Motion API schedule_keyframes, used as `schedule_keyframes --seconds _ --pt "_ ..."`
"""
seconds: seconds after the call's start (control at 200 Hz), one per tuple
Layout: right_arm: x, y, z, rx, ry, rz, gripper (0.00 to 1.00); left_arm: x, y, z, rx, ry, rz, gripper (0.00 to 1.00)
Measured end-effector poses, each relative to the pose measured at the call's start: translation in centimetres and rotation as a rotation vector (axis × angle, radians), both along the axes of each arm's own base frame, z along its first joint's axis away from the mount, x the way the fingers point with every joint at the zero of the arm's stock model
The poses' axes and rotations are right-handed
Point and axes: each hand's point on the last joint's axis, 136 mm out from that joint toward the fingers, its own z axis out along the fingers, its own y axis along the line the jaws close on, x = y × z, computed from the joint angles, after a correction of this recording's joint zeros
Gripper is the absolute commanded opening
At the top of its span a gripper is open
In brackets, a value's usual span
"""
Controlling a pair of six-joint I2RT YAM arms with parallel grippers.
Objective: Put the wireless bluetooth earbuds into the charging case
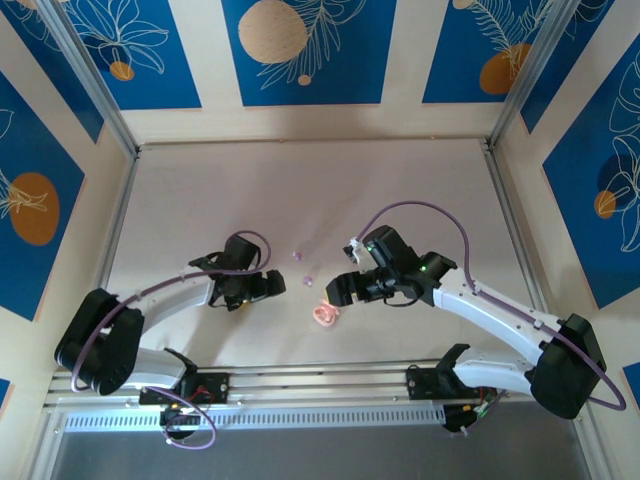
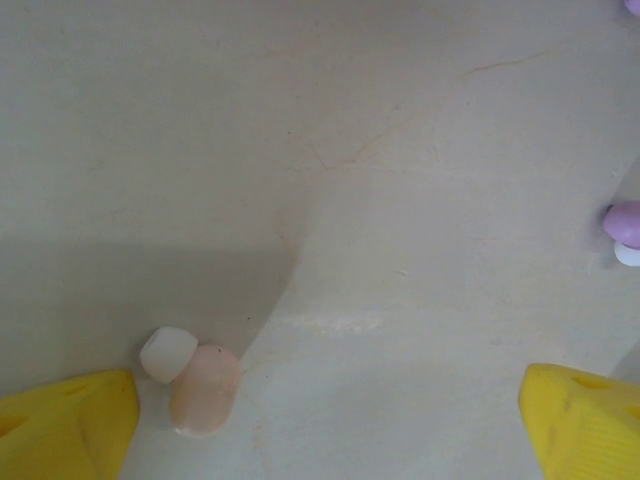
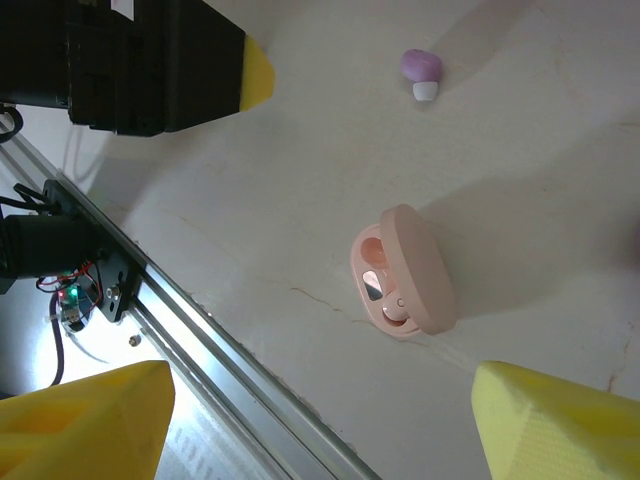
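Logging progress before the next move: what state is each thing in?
Pink charging case: lid open, lying on table.
Pink earbud: loose on table, outside case.
Purple earbud: loose on table, outside case.
Left gripper: open, empty.
Right gripper: open, empty.

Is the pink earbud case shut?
No, the pink charging case is hinged open, so its inside shows.

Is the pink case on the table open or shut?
Open. In the right wrist view the pink case has its lid swung up from the base, and the hollows inside show.
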Motion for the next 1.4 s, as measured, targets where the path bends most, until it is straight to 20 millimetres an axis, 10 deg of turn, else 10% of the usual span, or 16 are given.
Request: schedule_keyframes --seconds 1.401 --pt "-0.1 -0.6 0.3 0.013 -0.011 -0.013 0.79 2.3 -2.5 0.3 -0.056 -0.026 -0.056 0.97"
